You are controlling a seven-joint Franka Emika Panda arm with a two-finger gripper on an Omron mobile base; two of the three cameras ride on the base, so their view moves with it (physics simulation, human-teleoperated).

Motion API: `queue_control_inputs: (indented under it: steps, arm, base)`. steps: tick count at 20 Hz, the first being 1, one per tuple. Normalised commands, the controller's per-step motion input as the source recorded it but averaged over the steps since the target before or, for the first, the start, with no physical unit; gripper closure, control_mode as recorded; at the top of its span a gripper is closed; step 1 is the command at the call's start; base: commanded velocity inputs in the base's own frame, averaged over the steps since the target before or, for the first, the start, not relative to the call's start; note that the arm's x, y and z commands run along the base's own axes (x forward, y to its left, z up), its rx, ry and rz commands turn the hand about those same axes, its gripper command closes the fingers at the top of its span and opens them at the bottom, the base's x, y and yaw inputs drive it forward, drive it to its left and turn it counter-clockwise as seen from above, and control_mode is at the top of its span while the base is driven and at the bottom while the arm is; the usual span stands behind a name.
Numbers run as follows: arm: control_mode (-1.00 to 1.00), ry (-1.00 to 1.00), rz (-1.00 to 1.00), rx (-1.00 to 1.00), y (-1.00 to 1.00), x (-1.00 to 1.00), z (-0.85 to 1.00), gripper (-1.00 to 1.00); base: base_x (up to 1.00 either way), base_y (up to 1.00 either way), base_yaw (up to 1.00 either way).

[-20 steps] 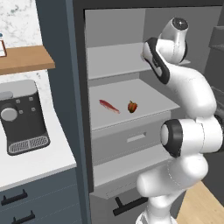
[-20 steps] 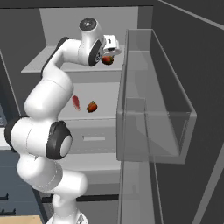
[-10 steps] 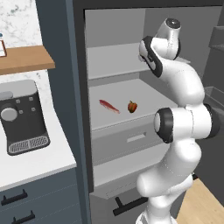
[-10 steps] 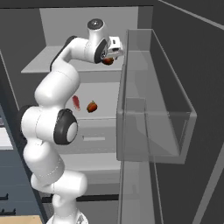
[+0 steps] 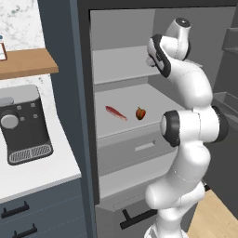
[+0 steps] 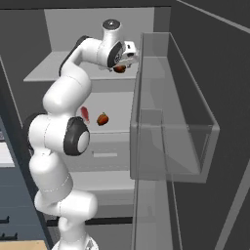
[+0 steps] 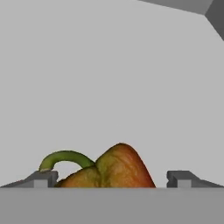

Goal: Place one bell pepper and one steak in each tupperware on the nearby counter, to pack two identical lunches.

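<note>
- The end effector (image 7: 111, 177) stands spread wide on the fridge's upper shelf (image 6: 53, 73), its fingertips (image 7: 180, 178) either side of a bell pepper (image 7: 107, 168), not clamped on it.
- Lower shelf (image 5: 153, 100): a second bell pepper (image 5: 140, 113) just beside a steak (image 5: 115, 112).
- The white tabletop (image 5: 35, 174) carries a coffee machine (image 5: 23, 123).

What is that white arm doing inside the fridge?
The arm is reaching onto the upper shelf of an open fridge. Its gripper is wide open, with a bell pepper lying between the two fingertips, not yet gripped. On the shelf below lie a steak and a second pepper, side by side and apart. A coffee machine stands on the white counter left of the fridge.
</note>
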Motion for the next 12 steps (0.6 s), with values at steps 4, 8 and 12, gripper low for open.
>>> queue_control_inputs:
  steps: [4, 8, 12]
  arm:
    - [-1.0, 0.09, 0.13, 0.02, 0.33, 0.0, -0.53, 1.0]
    - [-1.0, 0.0, 0.11, 0.0, 0.38, 0.0, -0.31, 1.0]
    - [-1.0, -0.07, 0.0, 0.0, 0.34, -0.04, -0.1, 1.0]
  base:
    - [0.0, 0.0, 0.0]
    - [0.0, 0.0, 0.0]
    - [0.0, 0.0, 0.0]
